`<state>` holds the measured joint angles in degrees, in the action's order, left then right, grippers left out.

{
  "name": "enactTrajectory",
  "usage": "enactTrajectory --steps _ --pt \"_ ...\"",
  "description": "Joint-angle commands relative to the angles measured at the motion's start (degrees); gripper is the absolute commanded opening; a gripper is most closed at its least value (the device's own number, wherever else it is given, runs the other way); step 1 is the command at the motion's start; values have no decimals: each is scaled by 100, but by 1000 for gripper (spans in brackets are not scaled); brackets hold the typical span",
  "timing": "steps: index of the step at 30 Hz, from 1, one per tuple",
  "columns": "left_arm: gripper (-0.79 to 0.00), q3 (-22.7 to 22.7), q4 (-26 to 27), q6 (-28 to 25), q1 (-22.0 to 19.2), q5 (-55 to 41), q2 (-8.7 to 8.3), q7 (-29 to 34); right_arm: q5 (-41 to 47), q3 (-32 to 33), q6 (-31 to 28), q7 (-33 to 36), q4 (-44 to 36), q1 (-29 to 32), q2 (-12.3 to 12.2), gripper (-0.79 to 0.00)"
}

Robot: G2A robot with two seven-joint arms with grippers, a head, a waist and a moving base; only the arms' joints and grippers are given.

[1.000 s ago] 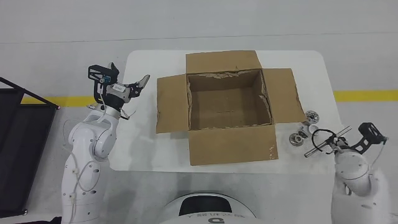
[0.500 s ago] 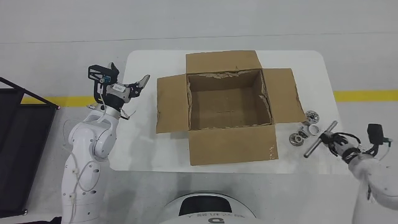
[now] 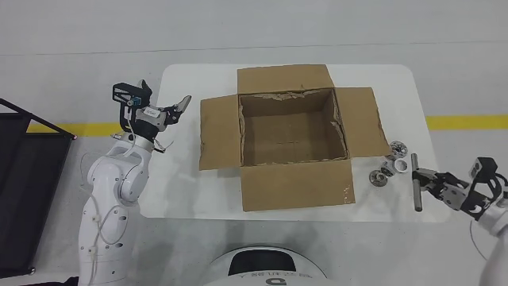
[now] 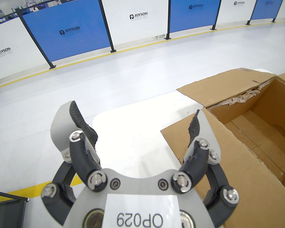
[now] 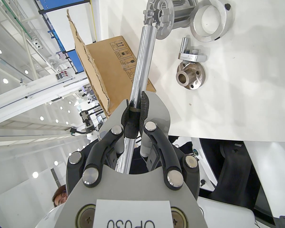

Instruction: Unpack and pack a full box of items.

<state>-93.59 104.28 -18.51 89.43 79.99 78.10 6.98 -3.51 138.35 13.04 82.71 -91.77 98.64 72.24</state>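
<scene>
The white rounded-corner table (image 3: pixel 181 187) carries one brown cardboard box (image 3: pixel 294 131). All four of its flaps are folded out, and I can see nothing inside it from above. My left gripper (image 4: pixel 135 110) hangs by the box's left flap with its fingers spread wide and holding nothing. My right gripper (image 5: pixel 134 103) is closed tight on the long polished steel rod (image 5: pixel 143 58), gripping it near its middle, over the table's right front corner just beyond the right flap.

What worries me is that grip. With so much rod sticking out past the pads, I think it could swivel or slide when I swing it. One end lies just to the right of the grey cast flanged hub (image 5: pixel 161 12), and the two do not touch. A careless move could nudge the loose parts toward the table edge close by, or catch the rod on the flap on the way to the box.

Count: one rod, one hub, one plain silver collar ring (image 5: pixel 210 20), one bronze-toned flanged bushing (image 5: pixel 191 77) and one small clamp block with a pin (image 5: pixel 191 56).
</scene>
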Motion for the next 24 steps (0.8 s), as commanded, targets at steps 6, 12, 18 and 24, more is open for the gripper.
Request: enactTrajectory --steps 6,12,18,24 --pt "0 0 0 0 0 0 0 0 -38 -1 72 28 33 -1 -36 -785" --pt "0 0 0 0 0 0 0 0 51 11 151 -283 118 -10 -25 -785" --pt "0 0 0 0 0 0 0 0 1131 213 907 -311 144 -158 -76 -785" --pt "0 0 0 0 0 0 0 0 1800 111 1125 -473 -496 -23 -79 -785"
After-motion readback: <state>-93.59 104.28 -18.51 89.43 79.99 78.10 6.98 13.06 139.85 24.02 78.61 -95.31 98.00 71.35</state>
